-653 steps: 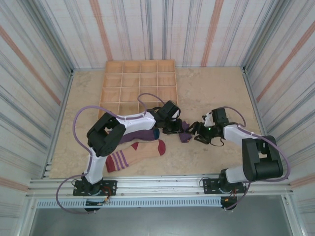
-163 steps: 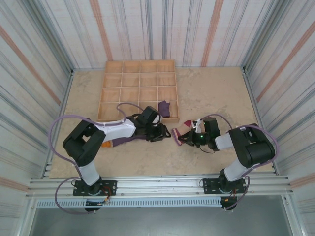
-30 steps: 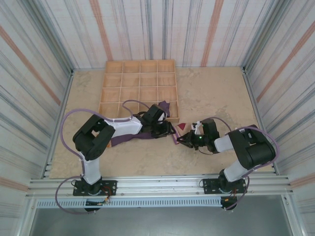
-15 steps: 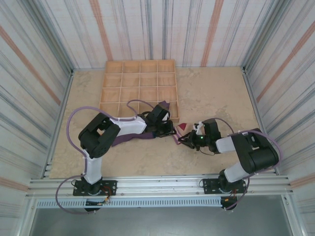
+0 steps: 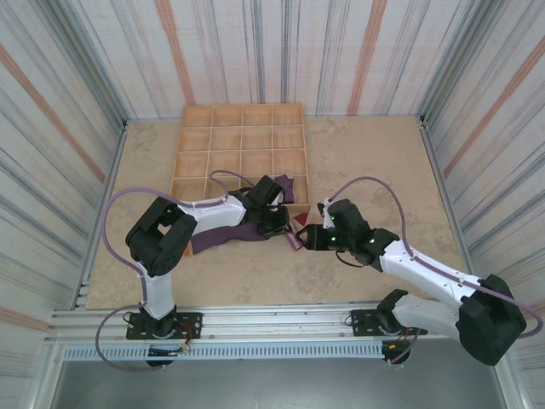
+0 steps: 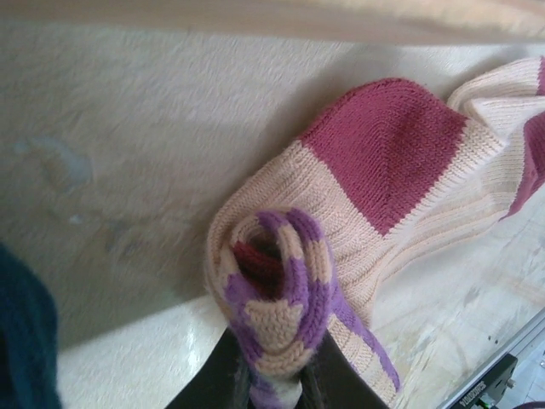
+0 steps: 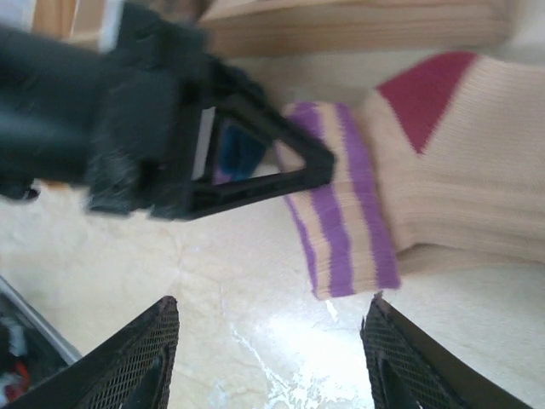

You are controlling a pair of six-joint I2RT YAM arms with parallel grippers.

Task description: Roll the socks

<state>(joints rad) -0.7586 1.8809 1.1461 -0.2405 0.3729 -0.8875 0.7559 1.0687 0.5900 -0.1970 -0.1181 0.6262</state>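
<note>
The tan sock (image 6: 375, 196) lies on the surface (image 5: 366, 162) just in front of the wooden tray (image 5: 242, 106), between my two arms. In the left wrist view its striped cuff is curled over into a loose first turn, and the left fingers (image 6: 330, 379) are clenched on that curl. From there the sock's long axis runs away from the grip, past the red patch, and bends off to the right.

The left arm is clearly the nearer one, since it already has the cuff. The right fingers (image 7: 143, 358) are released and spread wide with nothing between them. They hang just short of the sock, which lies ahead of their tips with the cuff end toward the left fingers.

I judge the roll barely begun. To carry it on, I need the free length pinned or fed in along that axis, and that falls to the right arm.

The overhead view adds what the wrists miss. The purple sock (image 5: 217, 239) lies flat under the left arm, and the dark purple sock (image 5: 285, 182) sits in a near-right compartment of the tray. The left wrist camera alone shows the curl, and the right wrist camera alone shows the flat striped band from outside.
</note>
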